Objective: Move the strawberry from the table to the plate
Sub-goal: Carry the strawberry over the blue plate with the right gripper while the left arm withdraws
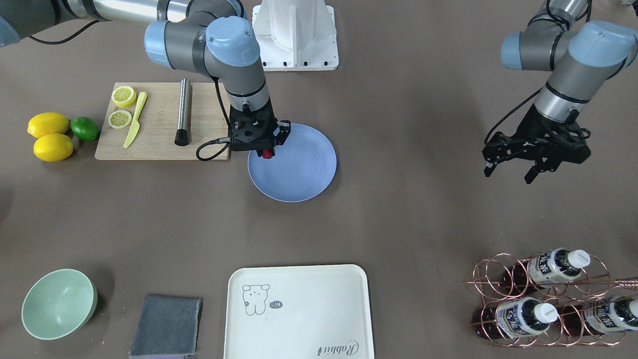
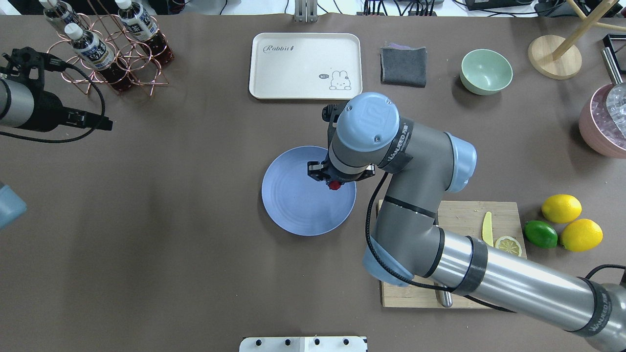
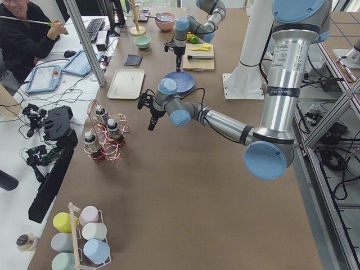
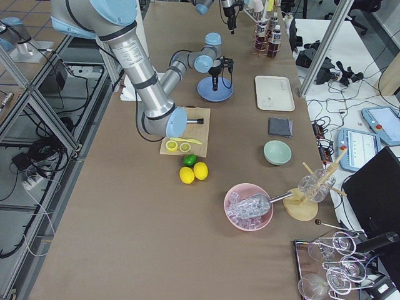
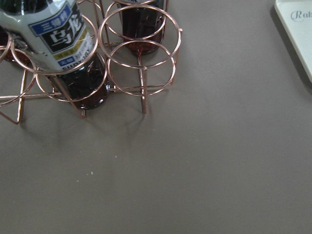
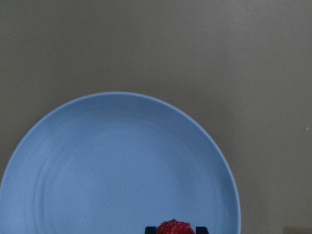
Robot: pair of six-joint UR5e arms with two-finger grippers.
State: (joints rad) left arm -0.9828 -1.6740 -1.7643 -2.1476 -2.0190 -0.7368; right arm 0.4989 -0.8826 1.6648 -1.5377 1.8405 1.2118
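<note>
A small dark red strawberry sits between the fingertips of my right gripper, which is shut on it. Berry and gripper are over the rim side of the periwinkle-blue plate nearest the cutting board. The overhead view shows the strawberry under the wrist, above the plate. In the right wrist view the strawberry peeks up at the bottom edge, with the plate beneath. My left gripper hangs open and holds nothing, far off over the brown table.
A wooden cutting board with lemon slices, a yellow knife and a steel cylinder lies beside the plate. Two lemons and a lime lie past it. A cream tray, grey cloth, mint bowl and copper bottle rack line the far edge.
</note>
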